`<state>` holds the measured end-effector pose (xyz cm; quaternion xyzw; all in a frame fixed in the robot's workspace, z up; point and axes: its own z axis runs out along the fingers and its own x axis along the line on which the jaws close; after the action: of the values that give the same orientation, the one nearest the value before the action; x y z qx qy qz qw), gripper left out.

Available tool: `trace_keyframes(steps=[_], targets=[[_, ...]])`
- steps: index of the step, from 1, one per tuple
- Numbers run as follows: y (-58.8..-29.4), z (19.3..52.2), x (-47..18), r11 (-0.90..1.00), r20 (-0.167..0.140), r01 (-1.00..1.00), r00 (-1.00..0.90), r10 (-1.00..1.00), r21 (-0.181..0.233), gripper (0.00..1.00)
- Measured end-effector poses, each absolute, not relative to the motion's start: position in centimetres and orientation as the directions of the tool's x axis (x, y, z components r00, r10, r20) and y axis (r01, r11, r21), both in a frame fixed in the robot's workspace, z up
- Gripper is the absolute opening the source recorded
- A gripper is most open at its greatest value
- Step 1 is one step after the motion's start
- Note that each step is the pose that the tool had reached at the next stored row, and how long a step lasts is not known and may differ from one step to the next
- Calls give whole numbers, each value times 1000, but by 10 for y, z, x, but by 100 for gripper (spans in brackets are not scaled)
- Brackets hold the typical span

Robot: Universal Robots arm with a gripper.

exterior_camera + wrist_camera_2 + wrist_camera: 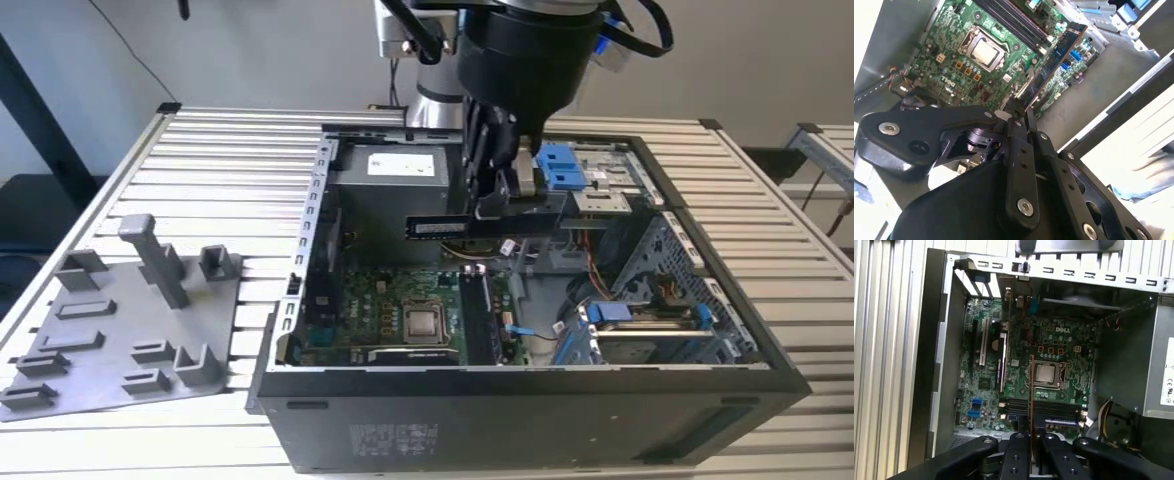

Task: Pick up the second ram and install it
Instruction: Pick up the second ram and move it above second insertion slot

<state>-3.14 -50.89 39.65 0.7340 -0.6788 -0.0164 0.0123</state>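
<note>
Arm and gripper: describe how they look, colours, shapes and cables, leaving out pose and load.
The black metal gripper is built of flat linked bars joined by silver round-headed pins. In the exterior view, the arm ends in a glossy black cylindrical wrist, with black cables looping around it.

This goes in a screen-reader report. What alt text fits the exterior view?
The claw holds the second ram level over the green motherboard inside the open computer case. A grey fixture plate lies on the slatted table at the exterior view's left.
</note>
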Motion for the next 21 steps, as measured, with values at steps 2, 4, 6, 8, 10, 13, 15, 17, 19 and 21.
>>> trace_keyframes(steps=[2,4,6,8,10,13,15,17,19,21], targets=[[-509,396,-27,-73,-8,-997,73,-997,40,14],[-509,396,-25,-62,-7,-997,62,-998,40,14],[-509,396,-24,-48,-7,-998,47,-999,40,14],[-508,396,-23,-37,-7,-999,36,-999,40,14],[-508,396,-23,-36,-7,-999,36,-999,40,14],[-508,396,-20,-36,-7,-999,36,-999,40,14],[-508,396,-17,-36,-7,-999,36,-999,40,14],[-508,396,-16,-36,-7,-999,36,-999,40,14],[-508,396,-16,-36,-7,-999,36,-999,40,14],[-508,396,-16,-36,-7,-999,36,-999,40,14]])
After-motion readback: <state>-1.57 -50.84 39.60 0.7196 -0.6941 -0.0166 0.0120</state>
